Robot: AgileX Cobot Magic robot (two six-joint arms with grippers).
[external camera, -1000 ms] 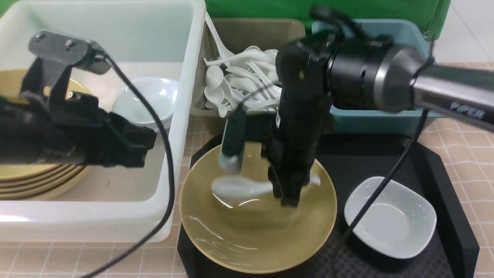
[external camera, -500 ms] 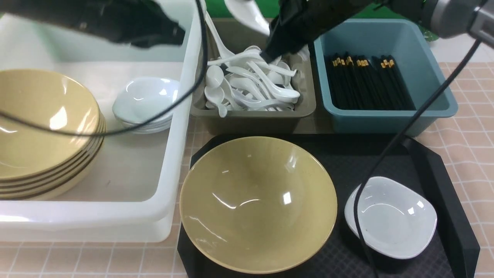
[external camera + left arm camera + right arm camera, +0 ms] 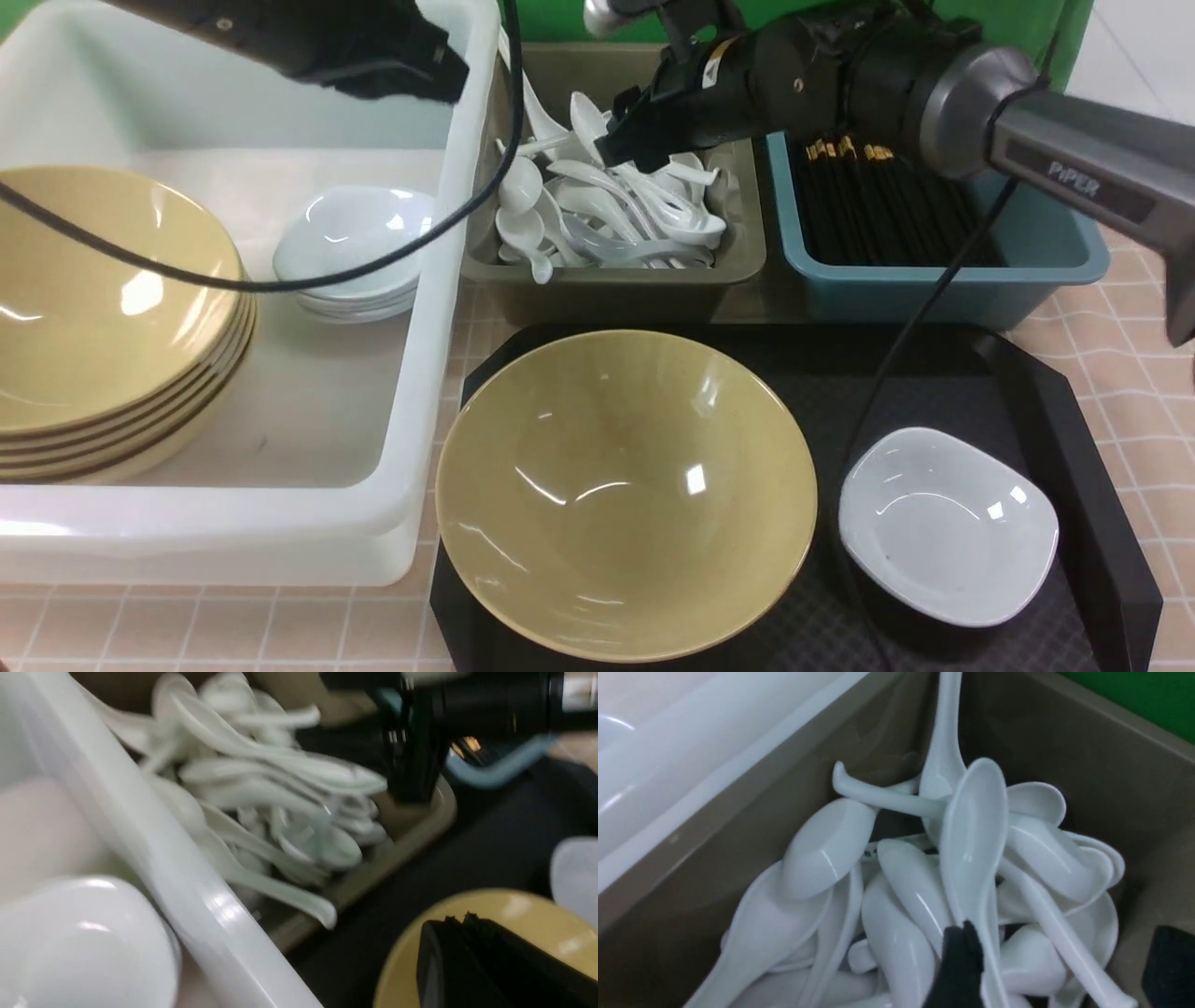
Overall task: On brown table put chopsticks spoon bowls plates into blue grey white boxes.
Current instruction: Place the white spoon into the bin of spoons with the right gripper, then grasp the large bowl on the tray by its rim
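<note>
My right gripper (image 3: 621,140) hangs open over the olive-grey box (image 3: 611,289), its fingers (image 3: 962,961) wide apart. A white spoon (image 3: 971,835) rests on the pile of spoons (image 3: 616,215) beside one finger, not gripped. A big yellow bowl (image 3: 625,495) and a small white plate (image 3: 948,527) sit on the black tray (image 3: 1074,448). The white box (image 3: 233,532) holds stacked yellow bowls (image 3: 112,308) and stacked white plates (image 3: 350,247). Black chopsticks (image 3: 887,201) fill the blue box (image 3: 934,289). My left gripper (image 3: 439,70) is shut and empty, high above the white box's back corner; its closed tips (image 3: 460,919) show in the left wrist view.
The brown table (image 3: 1139,308) shows around the boxes and tray. The left arm's cable (image 3: 373,266) droops across the white box's right wall. The right arm's cable (image 3: 896,355) hangs down toward the white plate. A green backdrop stands behind the boxes.
The right gripper lifted the spoon out of the yellow bowl, carried it back over the grey box and opened. The left arm rose from low over the white box toward its back.
</note>
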